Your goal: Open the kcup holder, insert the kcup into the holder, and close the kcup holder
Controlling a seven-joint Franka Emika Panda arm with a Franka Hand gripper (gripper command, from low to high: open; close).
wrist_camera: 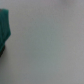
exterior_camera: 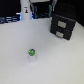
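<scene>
Exterior view: holder [exterior_camera: 63, 25] shut, far right; kcup [exterior_camera: 32, 52] near, well apart. Gripper [exterior_camera: 26, 11] state indiscernible. Risk: kcup toppled if pinched off-centre.

This looks like a robotics lab set up for bench tests. A plain white bench [exterior_camera: 20, 55] fills most of the exterior view, bare of any household clutter, with only a black kcup holder [exterior_camera: 63, 24] near its far edge and a small kcup [exterior_camera: 32, 52] out in the middle. A white robot arm [exterior_camera: 26, 10] stands at the far edge, against a dark, blurred backdrop of equipment [exterior_camera: 10, 10] that cannot be made out
</scene>
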